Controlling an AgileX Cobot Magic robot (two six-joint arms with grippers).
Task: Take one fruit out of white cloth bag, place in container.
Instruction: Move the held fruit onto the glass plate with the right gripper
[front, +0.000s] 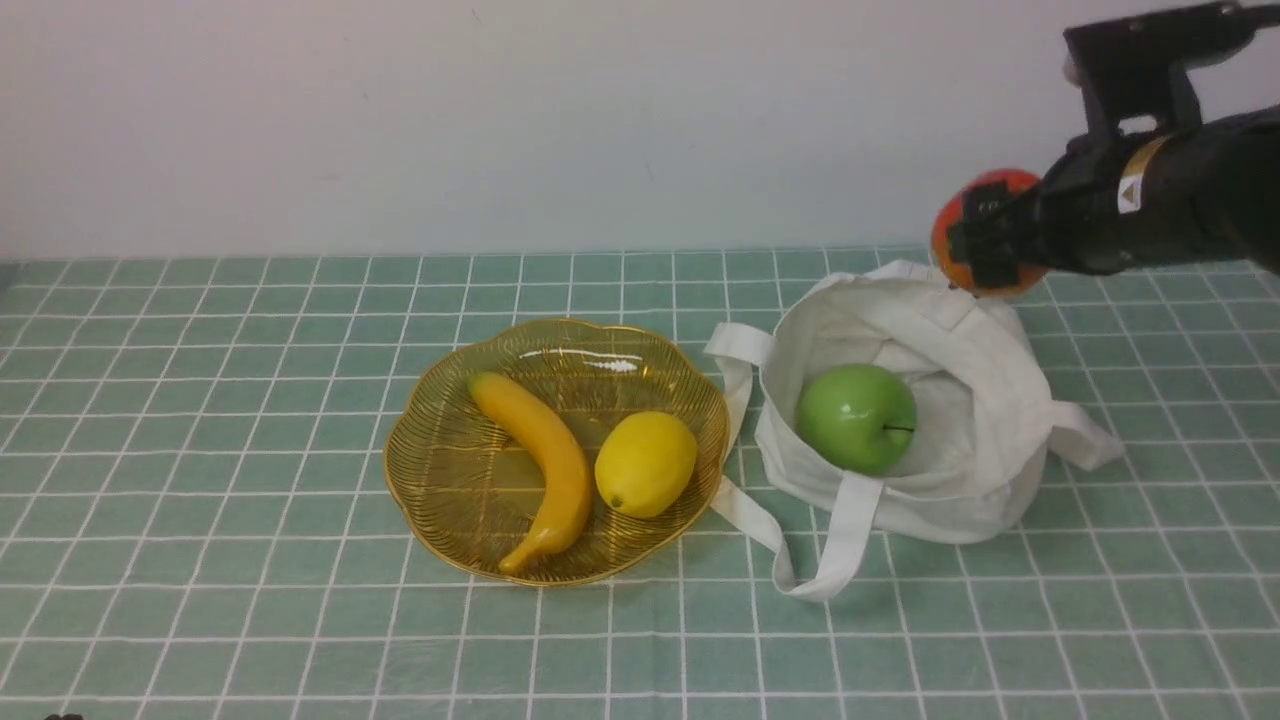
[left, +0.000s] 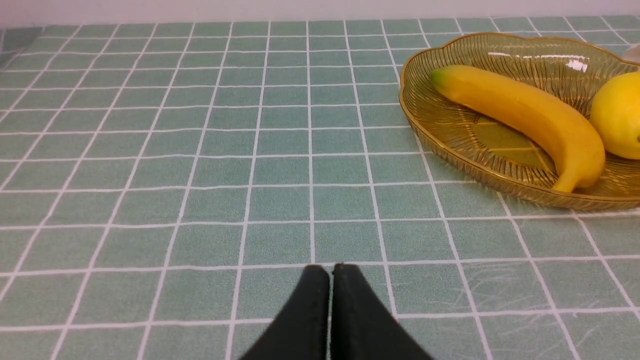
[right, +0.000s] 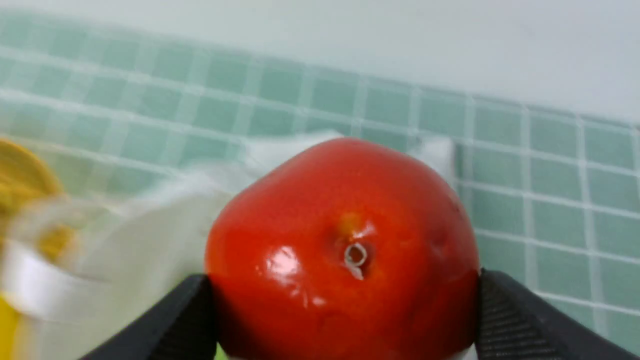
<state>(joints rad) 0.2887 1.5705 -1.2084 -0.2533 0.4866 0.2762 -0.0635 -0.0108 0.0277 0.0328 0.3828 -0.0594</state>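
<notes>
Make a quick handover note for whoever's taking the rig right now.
Right gripper: closed on the red fruit, held up above the far right part of the white cloth bag.
Left gripper: fingertips together, nothing held.
Bowl: on the table left of the bag, holding a banana and a lemon.
Green apple: in the bag.
Done: red fruit out of the bag.
Left: carry it over the bowl, lower it in and release.
</notes>
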